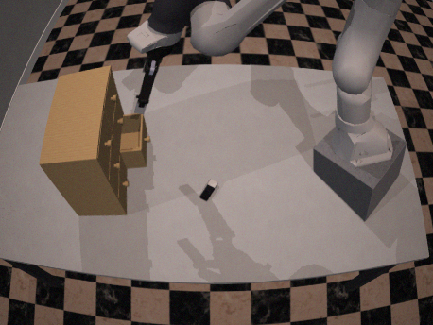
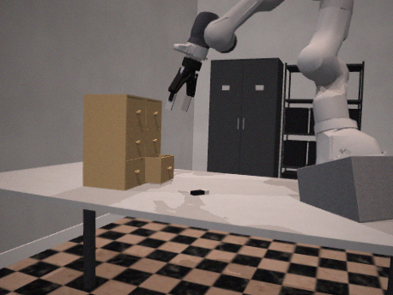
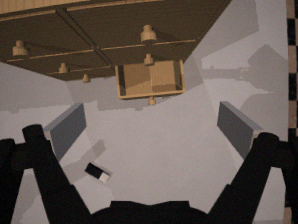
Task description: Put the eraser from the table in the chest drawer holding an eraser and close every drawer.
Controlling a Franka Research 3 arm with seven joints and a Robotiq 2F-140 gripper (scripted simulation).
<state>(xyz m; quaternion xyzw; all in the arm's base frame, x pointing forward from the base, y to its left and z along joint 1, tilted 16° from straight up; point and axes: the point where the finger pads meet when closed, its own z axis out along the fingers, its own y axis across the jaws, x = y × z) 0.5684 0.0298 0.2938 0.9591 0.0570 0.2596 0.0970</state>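
Observation:
The eraser point(image 1: 208, 190) point(image 2: 198, 192) point(image 3: 97, 172), black with a white end, lies flat on the table in front of the chest point(image 1: 77, 113) point(image 2: 105, 141) point(image 3: 37, 32). The wooden chest is upright, with two columns of three knobbed drawers. Its bottom drawer point(image 1: 134, 160) point(image 2: 160, 170) point(image 3: 131, 96) in the far column stands well out; the others look pushed in. I see no object in the visible part of that drawer; its back end is hidden. My gripper point(image 1: 140, 107) point(image 2: 178, 107) point(image 3: 151, 114) is open and empty, high above the table in front of the chest's far column.
The robot's grey base block point(image 1: 347, 170) point(image 2: 330, 184) stands at the opposite end of the table point(image 1: 265, 227) point(image 2: 257, 214). A dark cabinet point(image 2: 244, 129) and a shelf rack point(image 2: 296, 101) stand behind the table. Closed-drawer knobs stick out above the open drawer.

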